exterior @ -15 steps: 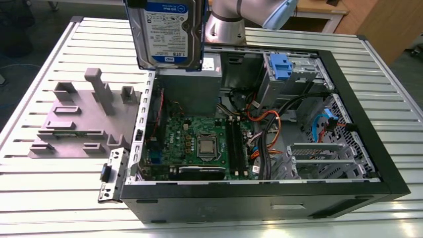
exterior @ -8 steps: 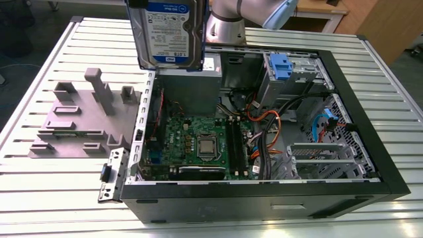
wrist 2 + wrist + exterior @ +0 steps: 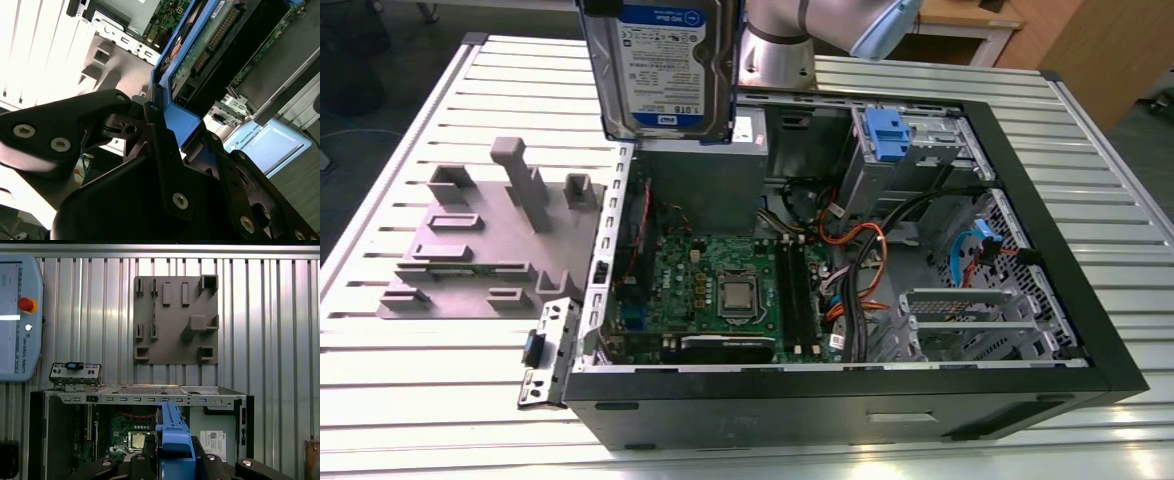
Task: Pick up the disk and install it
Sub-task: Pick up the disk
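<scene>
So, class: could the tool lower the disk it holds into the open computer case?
Probably yes: the tool grips the disk above the computer case, whose side is open.

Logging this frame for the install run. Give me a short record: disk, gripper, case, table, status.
disk: hard drive in a blue carrier, upright in the air, label toward the exterior camera
gripper: gripper shut on the disk's blue carrier frame
case: open PC tower lying on its side, motherboard exposed, blue latch on the drive cage
table: slatted metal table; grey fixture plate at the exterior view's left of the case
status: disk lifted, not yet in the case
</scene>
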Robot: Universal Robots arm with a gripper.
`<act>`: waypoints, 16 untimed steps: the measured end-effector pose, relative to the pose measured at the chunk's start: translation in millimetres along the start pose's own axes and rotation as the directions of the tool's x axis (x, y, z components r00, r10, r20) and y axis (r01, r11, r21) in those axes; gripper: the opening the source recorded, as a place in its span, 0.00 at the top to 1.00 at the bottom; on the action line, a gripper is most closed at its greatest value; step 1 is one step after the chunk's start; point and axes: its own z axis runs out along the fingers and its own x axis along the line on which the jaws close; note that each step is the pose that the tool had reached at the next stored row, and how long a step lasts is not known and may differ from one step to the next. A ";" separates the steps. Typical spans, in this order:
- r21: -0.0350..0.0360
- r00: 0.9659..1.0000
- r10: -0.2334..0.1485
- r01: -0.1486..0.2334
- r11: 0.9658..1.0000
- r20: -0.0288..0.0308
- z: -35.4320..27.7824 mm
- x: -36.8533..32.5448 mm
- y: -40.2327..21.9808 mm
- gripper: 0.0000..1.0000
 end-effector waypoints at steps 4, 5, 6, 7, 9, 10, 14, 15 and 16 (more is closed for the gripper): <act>0.000 1.000 0.000 0.000 1.000 0.000 0.0 0.0 0.0 0.63; 0.000 1.000 0.000 0.000 1.000 0.000 0.0 0.0 0.0 0.63; 0.000 1.000 0.000 0.000 1.000 0.000 0.0 0.0 -0.1 0.63; 0.000 1.000 0.000 0.000 1.000 0.000 0.0 0.1 -0.3 0.63; 0.000 1.000 0.000 0.000 1.000 0.000 0.0 1.6 -1.0 0.63; 0.000 1.000 0.000 0.000 1.000 0.000 0.0 2.5 -1.3 0.63; 0.000 1.000 0.000 0.000 1.000 0.000 -0.1 6.2 -2.4 0.63; 0.000 1.000 0.000 0.000 1.000 0.000 -0.1 7.0 -3.0 0.63; 0.000 1.000 0.000 0.000 1.000 0.000 -0.1 7.2 -4.0 0.63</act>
